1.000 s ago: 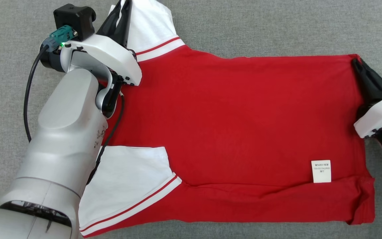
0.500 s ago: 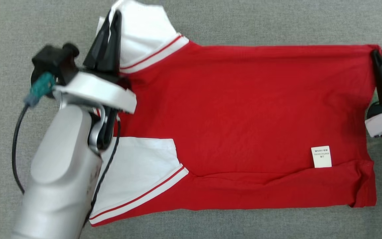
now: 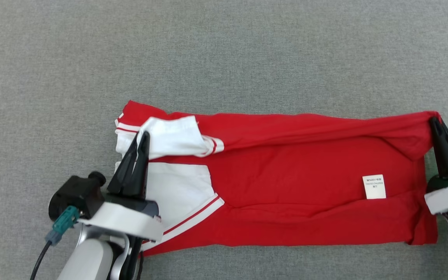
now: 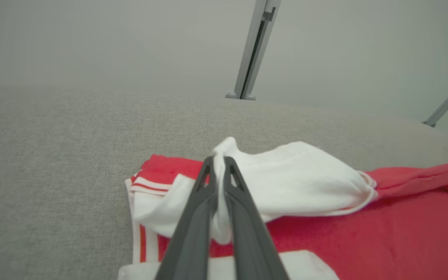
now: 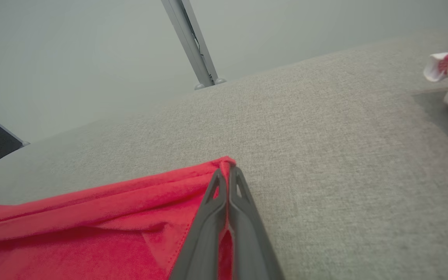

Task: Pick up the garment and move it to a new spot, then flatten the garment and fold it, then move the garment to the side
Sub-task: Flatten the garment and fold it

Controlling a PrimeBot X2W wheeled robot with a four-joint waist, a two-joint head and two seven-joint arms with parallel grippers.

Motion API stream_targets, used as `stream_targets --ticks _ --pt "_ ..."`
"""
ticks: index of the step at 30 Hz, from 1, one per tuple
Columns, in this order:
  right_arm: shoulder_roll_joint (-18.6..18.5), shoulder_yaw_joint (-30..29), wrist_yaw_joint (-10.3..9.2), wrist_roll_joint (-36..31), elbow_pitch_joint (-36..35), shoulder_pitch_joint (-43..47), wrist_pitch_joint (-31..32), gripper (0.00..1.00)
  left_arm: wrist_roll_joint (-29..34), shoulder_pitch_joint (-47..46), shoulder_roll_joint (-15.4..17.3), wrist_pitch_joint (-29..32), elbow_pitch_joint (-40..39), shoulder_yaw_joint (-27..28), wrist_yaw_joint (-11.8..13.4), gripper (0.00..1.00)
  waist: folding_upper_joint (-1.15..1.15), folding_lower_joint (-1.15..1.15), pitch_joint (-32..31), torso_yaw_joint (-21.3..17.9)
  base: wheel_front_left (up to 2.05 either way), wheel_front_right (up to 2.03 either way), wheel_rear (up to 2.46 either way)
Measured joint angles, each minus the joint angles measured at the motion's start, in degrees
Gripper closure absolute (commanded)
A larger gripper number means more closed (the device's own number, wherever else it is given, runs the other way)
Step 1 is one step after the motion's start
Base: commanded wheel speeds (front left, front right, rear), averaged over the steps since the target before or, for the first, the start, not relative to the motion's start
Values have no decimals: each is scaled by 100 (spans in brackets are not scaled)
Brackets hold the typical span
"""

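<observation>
Left end effector has its two dark fingers pressed together on a bunch of white cloth from the far sleeve of the red shirt. The left wrist view shows that cloth squeezed up between the tips. Right end effector is likewise clamped, with no gap between its fingers, on the hem corner at the other end of the shirt.

The shirt lies stretched lengthwise on the grey cloth-covered tabletop, well short of the far edge where a metal post stands. Its far long side is lifted and turned over toward the robot, so a red band hangs taut between the two grips above the flat body. The near sleeve and the white care label lie flat and uncovered.

Judging by this, the flattening is done and the first lengthwise fold is in hand, about halfway across.

The next move calls for both arms to travel together toward the tabletop's near edge. The band should be kept taut enough not to sag or bunch, and the lifted side lowered along the middle of the shirt. Both grips should let go only once the cloth rests flat. Uneven travel would skew the fold line.
</observation>
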Motion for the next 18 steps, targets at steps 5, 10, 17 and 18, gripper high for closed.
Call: stream_targets --ticks 5,10,17,18 --pt "116 -226 0 -91 -417 591 59 100 41 609 241 443 -578 -38 202 100 0 0 -56 61 0 0 0" --pt "332 -481 0 -328 -675 1100 172 88 -118 956 230 723 -683 -101 289 100 0 0 -107 98 0 0 0" --pt "691 -623 -1 -650 -1007 1535 302 0 -307 1001 192 865 -316 -13 393 0 0 0 -207 91 0 0 0" --pt "722 -638 -2 -679 -1085 1580 293 0 -308 1001 178 765 -308 34 419 0 0 0 -218 85 0 0 0"
